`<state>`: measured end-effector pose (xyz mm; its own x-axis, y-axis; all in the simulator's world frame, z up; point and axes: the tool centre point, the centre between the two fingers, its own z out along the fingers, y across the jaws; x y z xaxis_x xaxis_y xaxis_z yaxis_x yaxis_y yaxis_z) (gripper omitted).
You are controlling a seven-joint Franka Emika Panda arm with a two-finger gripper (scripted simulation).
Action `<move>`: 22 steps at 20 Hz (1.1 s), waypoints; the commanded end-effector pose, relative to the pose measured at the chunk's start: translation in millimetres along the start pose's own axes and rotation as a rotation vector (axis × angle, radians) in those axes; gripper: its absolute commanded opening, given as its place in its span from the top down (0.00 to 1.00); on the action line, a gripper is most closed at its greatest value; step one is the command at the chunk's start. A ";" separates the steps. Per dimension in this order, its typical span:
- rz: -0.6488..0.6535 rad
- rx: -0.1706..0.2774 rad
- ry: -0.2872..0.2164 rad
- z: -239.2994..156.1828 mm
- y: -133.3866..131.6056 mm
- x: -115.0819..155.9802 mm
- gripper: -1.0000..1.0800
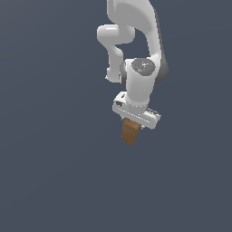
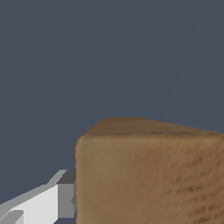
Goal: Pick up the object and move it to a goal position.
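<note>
A: What is seen nearest in the wrist view?

B: A brown block [image 2: 148, 175] is seen close up, its grain rendered as fine wavy streaks on the broad face, with a darker, smoother end face beyond it. One white and grey finger [image 2: 52, 199] is pressed flat against its side.

A: And how is the claw set?

B: The claw [image 1: 134, 121] is spread wide around the block [image 1: 130, 132]. The block is gripped at its upper end, and most of its length is left hanging below the white housing.

A: What shape is given to the block?

B: A rectangular prism, taller than wide, is shown slightly tilted. It is narrower than the claw housing above it.

A: What lies behind?

B: The arm [image 1: 138, 54] is made up of glossy white rounded links with dark grey joints. Beyond it only a flat slate-blue bench surface [image 1: 50, 172] is seen, matte and without texture. Whether the block is touching that surface cannot be told.
</note>
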<state>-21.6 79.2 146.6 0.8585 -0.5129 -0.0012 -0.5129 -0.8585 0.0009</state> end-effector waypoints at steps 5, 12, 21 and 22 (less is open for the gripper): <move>0.001 0.001 0.001 3.8 -0.5 1.0 1.00; 0.001 0.001 0.001 3.8 -0.5 1.0 1.00; 0.000 0.001 0.001 -16.4 5.4 1.7 1.00; 0.000 0.001 0.001 -21.7 7.2 2.1 1.00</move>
<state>-25.7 74.0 156.2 0.8585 -0.5128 -0.0089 -0.5127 -0.8585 0.0061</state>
